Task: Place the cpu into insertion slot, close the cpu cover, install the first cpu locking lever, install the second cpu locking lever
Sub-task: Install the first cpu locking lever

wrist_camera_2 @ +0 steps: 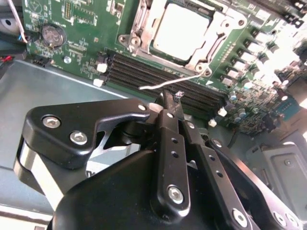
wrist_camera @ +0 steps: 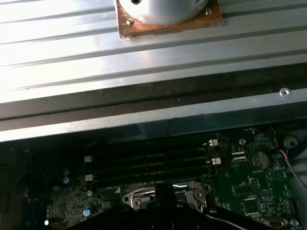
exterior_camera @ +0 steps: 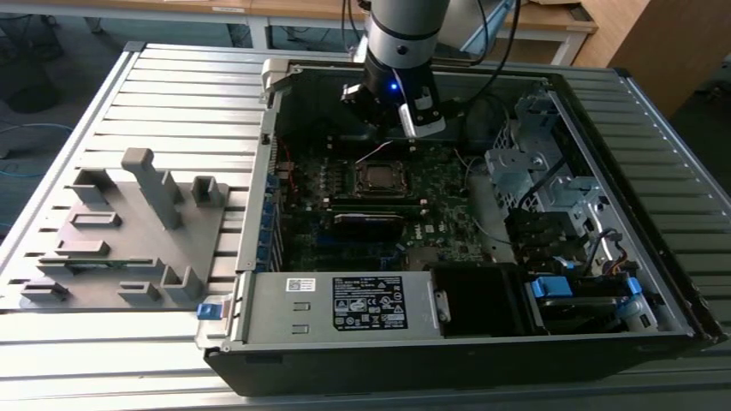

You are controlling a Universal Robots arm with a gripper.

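In the middle of the exterior view, the cpu [wrist_camera_2: 180, 31] lies seated in its socket inside an open computer case [exterior_camera: 457, 368]. The cpu cover [wrist_camera_2: 195, 58] lies flat around it, and the gripper [wrist_camera_2: 171, 98], fingers pressed together on nothing, hovers just beside a thin wire locking lever [wrist_camera_2: 163, 84]. The springy lever could slip off those narrow tips and strike the memory slots [wrist_camera_2: 144, 72] alongside. The case rests on a slatted metal table [exterior_camera: 183, 94], with a grey fixture plate [exterior_camera: 115, 231] at the exterior view's left and wooden desks [exterior_camera: 297, 10] along the upper edge.
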